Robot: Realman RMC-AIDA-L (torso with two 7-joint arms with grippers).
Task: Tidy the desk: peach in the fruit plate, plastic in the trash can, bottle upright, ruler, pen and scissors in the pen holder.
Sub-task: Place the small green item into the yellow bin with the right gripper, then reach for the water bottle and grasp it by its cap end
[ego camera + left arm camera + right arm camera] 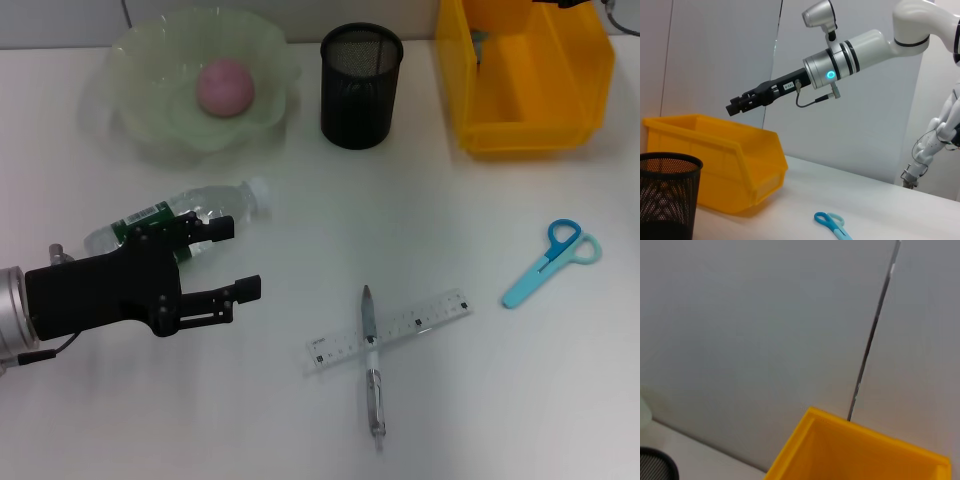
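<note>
Bottle (180, 220) lies on its side at nine o'clock on the desk (450, 400). The left gripper (240, 260), fingers spread, hovers beside it. The right gripper (735, 106) hangs above the trash can (735, 165); its fingers are half open.

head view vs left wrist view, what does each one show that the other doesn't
Only the head view shows the peach in the fruit plate, the bottle lying on its side, the pen crossing the ruler, and the open left claw beside the bottle. Only the left wrist view shows the right claw, raised above the trash can. Both show the trash can, pen holder and scissors.
</note>
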